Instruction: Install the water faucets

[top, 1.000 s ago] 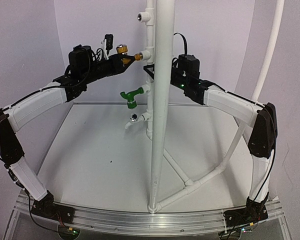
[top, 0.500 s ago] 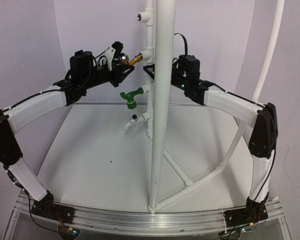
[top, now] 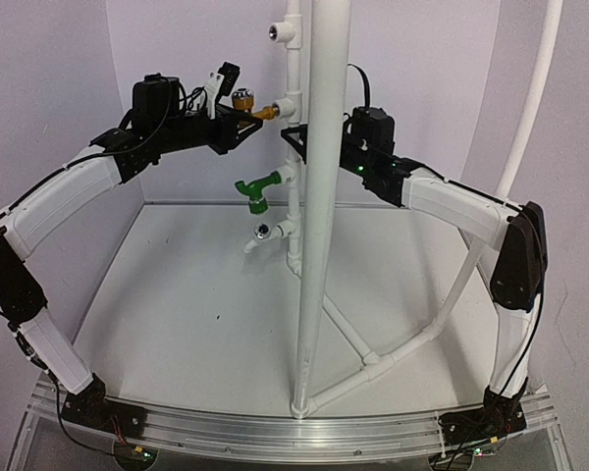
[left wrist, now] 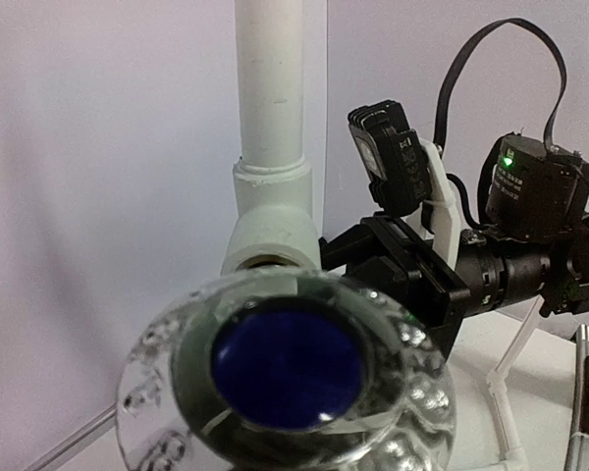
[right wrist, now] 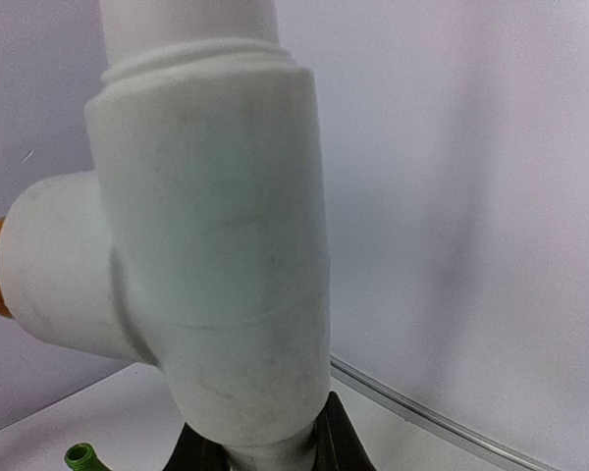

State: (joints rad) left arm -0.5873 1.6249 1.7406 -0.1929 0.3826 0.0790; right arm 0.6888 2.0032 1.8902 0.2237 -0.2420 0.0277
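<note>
The brass faucet is level with the second white tee on the thin upright pipe, and its gold threaded end sits at the tee's side opening. My left gripper is shut on it. In the left wrist view its clear round knob with a blue cap fills the foreground, just in front of the tee; my own fingers are hidden. My right gripper is shut on the pipe just below that tee, with black fingers on both sides. The green faucet sits in the tee below.
A thick white pole stands in front of the thin pipe. An empty tee is at the top. A white-and-chrome tap sits in the lowest tee. White brace pipes run across the table at the right.
</note>
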